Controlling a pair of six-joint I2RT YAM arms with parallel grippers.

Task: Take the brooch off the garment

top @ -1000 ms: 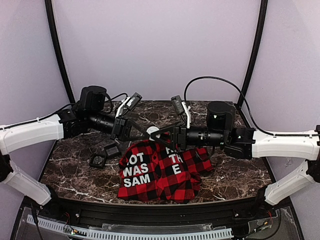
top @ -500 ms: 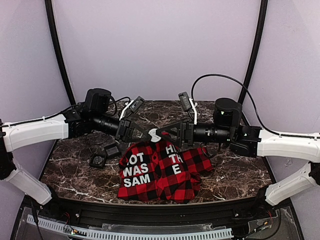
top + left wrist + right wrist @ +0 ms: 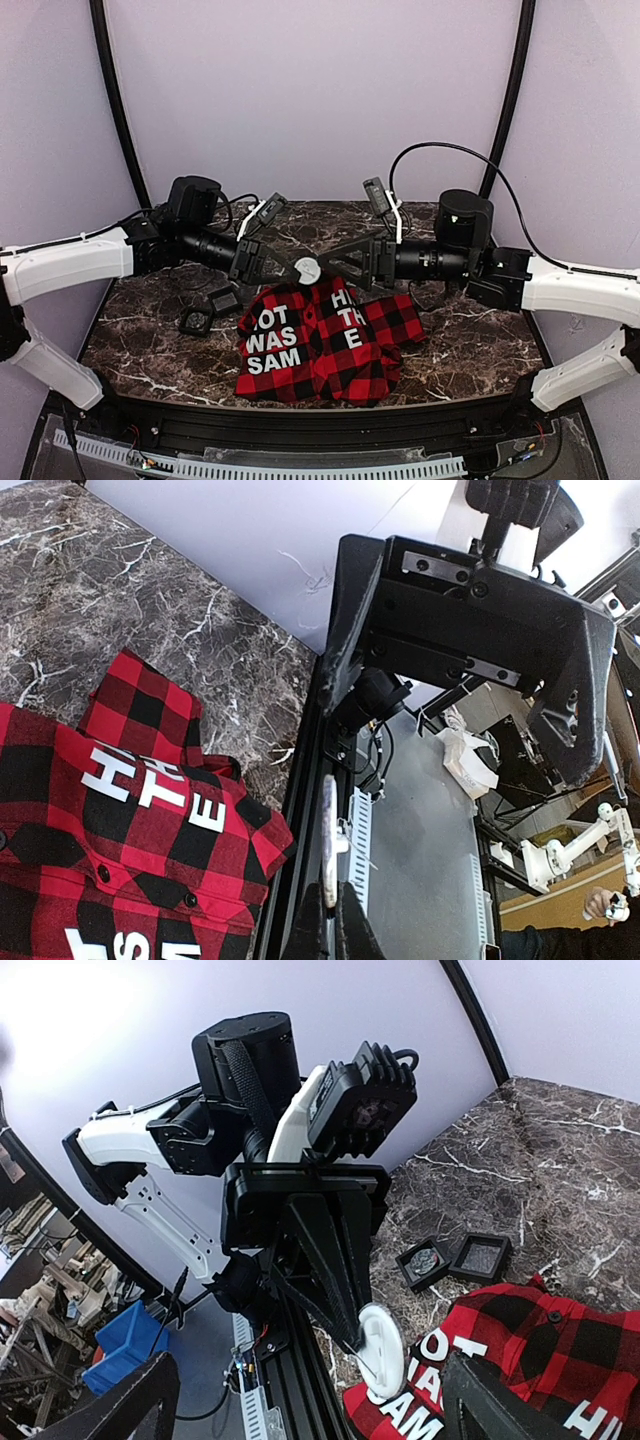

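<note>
Dark marble table [image 3: 470,350], lilac walls, and the brooch [image 3: 307,268] is up in the air just above the garment's [image 3: 320,345] top edge, pinched edge-on by the left hand [image 3: 296,267]. Right hand [image 3: 335,262] is spread wide right beside it, gripping nothing. Looks free of the cloth to me, so I'd hold that pinch firm, swing left and set it on bare table.
</note>
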